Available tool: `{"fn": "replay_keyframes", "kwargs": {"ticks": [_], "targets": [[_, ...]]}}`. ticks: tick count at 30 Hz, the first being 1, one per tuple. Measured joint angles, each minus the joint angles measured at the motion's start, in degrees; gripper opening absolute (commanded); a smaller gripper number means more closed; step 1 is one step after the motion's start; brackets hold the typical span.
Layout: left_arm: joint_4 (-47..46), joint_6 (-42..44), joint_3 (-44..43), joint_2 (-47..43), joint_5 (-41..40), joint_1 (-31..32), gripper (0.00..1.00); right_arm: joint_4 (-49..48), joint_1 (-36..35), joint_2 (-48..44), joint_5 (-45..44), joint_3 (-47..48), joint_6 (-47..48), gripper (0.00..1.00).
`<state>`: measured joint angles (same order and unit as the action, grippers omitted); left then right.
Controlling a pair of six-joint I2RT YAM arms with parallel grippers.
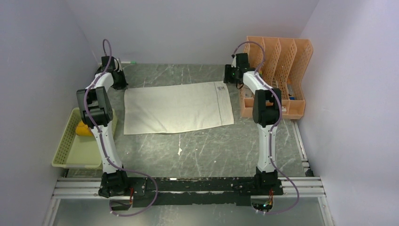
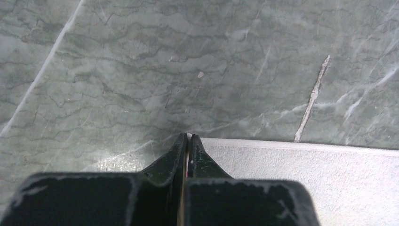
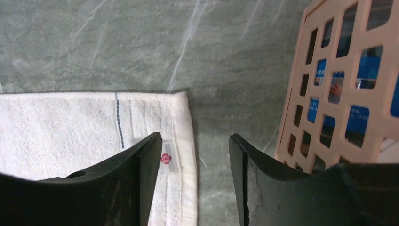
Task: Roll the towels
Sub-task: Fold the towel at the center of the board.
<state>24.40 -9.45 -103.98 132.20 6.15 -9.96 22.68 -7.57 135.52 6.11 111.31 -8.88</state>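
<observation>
Cream-white terry towel point(image 1: 178, 109) lies flat on veined marble point(image 1: 211, 150); left tool point(image 2: 188, 137) fully closed, right tool point(image 3: 195, 137) agape.

A peach slotted plastic file rack point(image 1: 288, 55) stands at upper right on the grey-green marbled tabletop point(image 1: 211, 150). A pale green plastic mesh basket point(image 1: 61, 149) sits at far left.

**A marbled table between pale walls**

We see a grey-green tabletop point(image 1: 202, 150) veined with white, boxed in by a plain pale back wall point(image 1: 188, 28), left wall point(image 1: 33, 94) and right wall point(image 1: 357, 117). The light is soft and even. An orange slotted file rack point(image 1: 301, 52) stands far right, a pale green mesh basket point(image 1: 63, 150) sits at the left, and a metal rail point(image 1: 75, 188) runs along the near edge.
</observation>
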Motion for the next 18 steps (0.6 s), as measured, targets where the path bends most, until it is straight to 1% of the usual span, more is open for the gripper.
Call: {"fn": "replay_keyframes", "kwargs": {"ticks": [4,8,18], "targets": [[1.22,0.0,-0.5,0.0,-0.37,-0.02,0.07,-1.49,0.46,1.09,1.4,0.24,0.09,0.5],[1.79,0.0,-0.63,-0.11,-0.42,-0.02,0.07,-2.43,0.5,2.45,1.64,0.81,1.03,0.5],[2.54,0.07,-0.63,-2.08,-0.63,-0.02,0.07,-2.73,-0.35,6.03,-1.49,4.94,3.65,0.46]]}}
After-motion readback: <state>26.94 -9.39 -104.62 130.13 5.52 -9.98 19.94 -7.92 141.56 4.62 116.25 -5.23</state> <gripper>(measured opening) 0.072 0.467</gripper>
